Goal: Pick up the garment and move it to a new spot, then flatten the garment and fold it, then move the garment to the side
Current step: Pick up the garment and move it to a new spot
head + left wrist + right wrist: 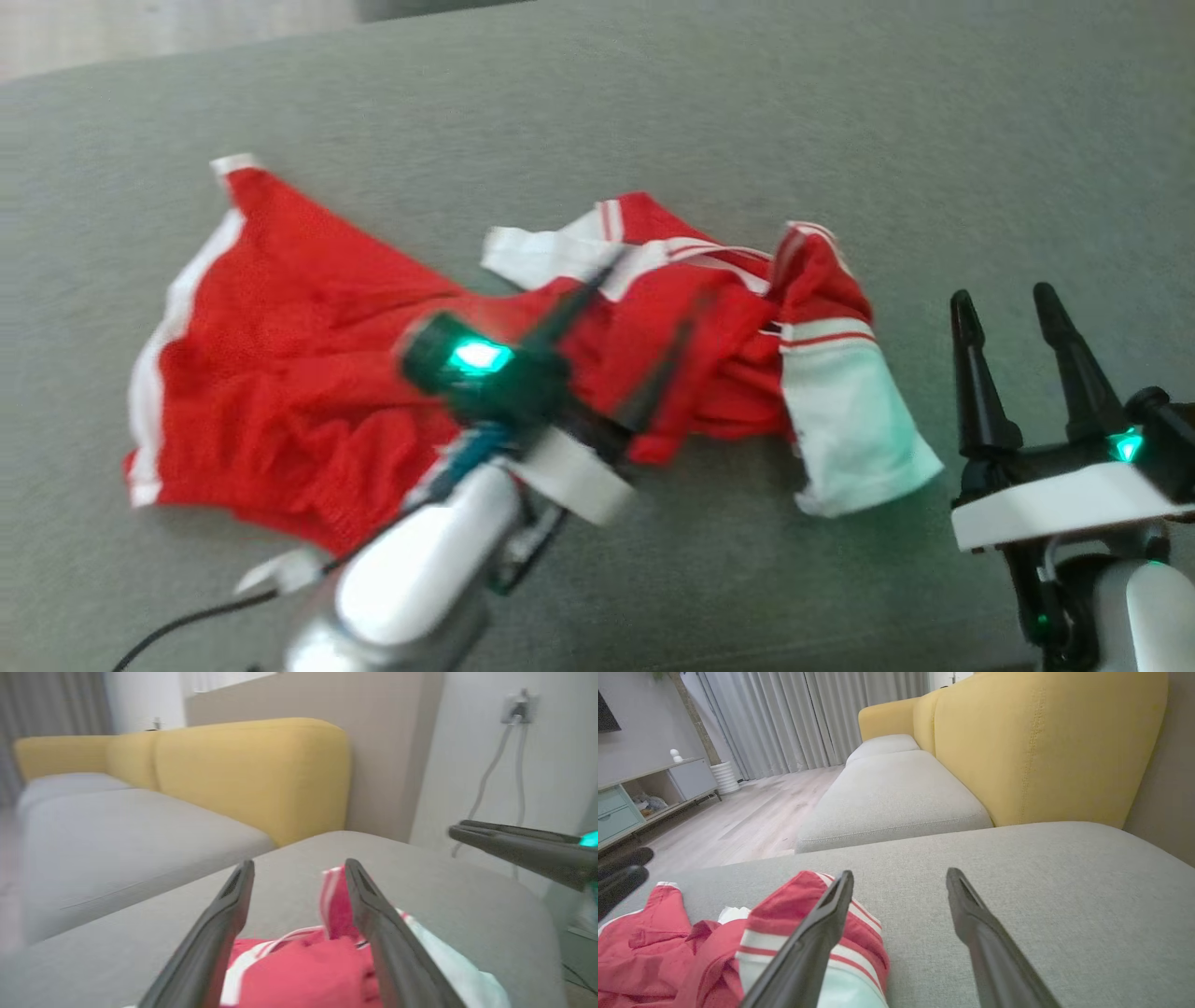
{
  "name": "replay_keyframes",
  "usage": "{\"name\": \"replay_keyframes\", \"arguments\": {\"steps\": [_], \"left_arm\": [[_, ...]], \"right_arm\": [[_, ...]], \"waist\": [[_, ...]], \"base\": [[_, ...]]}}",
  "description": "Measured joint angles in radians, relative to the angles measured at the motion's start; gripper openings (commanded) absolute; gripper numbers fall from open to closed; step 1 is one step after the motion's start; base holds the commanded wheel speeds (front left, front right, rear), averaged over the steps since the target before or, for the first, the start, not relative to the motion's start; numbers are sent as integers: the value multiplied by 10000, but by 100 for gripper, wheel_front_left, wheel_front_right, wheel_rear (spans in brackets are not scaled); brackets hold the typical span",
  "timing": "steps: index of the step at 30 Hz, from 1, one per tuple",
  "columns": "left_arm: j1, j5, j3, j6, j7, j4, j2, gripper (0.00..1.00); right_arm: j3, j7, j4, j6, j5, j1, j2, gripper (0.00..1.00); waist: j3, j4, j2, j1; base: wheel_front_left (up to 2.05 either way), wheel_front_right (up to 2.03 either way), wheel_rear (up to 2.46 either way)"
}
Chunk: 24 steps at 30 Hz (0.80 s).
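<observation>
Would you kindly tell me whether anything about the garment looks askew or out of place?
The red garment lies crumpled on the grey cushion rather than flat: its right half is bunched into folds, with a white sleeve twisted outward. The left gripper and right gripper are open.

Home living room, yellow-backed sofa [1041, 751], curtains [784, 718], low cabinet [689, 778]

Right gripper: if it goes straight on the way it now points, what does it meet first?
Likely the bare grey cushion ahead of the right gripper; the red garment lies left of that line. Depth is unclear.
</observation>
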Motion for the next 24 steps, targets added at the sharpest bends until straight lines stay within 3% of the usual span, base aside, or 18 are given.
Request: {"name": "replay_keyframes", "arguments": {"steps": [5,10,16,24], "left_arm": [[670,-351,1333,989,-539,-360,673,100],[1454,-736,2623,1676,-732,-472,1384,100],[2607,-1271,3808,1973,-821,-414,2127,100],[3955,-1536,3860,1944,-581,-387,2525,100]], "right_arm": [[-67,253,-280,0,-194,26,0,100],[-119,476,-541,0,-313,71,0,100],[-138,660,-627,0,-360,473,0,100],[-59,863,-660,0,-360,1096,0,100]], "waist": [[-282,688,0,0],[-548,1272,0,0],[-971,1660,0,-1],[-1654,1642,0,-1]], "base": [[0,0,0],[0,0,0],[0,0,0],[0,0,0]]}}
